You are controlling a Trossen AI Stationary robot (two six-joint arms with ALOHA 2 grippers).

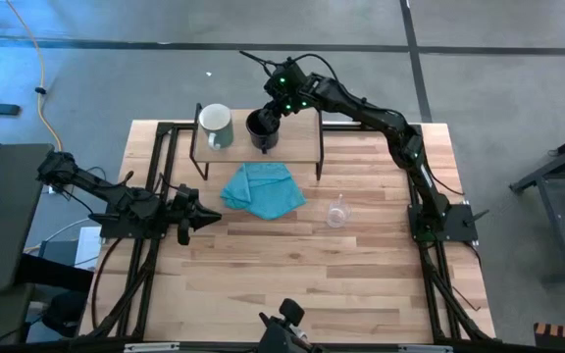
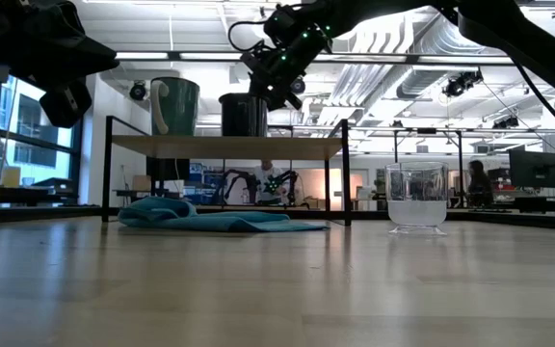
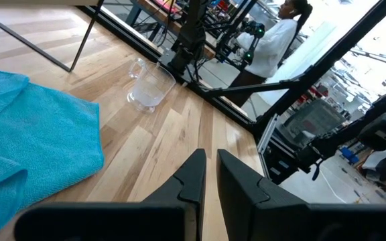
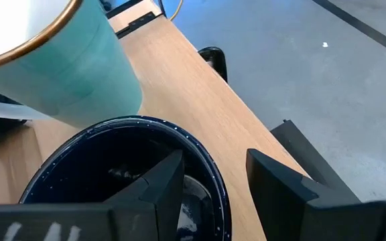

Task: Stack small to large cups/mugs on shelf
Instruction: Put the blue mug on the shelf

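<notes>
While the right gripper [image 4: 210,177] straddles the rim of the black mug [image 1: 262,128] on the shelf [image 1: 302,132], one finger inside and one outside, its jaws stand apart and do not pinch the wall. What the black mug holds cannot be told. The pale mug [image 1: 216,126] stands just beside it on the shelf. On the table [image 1: 292,284], the glass cup [image 1: 336,212] sits upright near a blue cloth [image 1: 262,188]. The left gripper [image 1: 202,215] waits with fingers nearly together, holding nothing. No writing is legible.
</notes>
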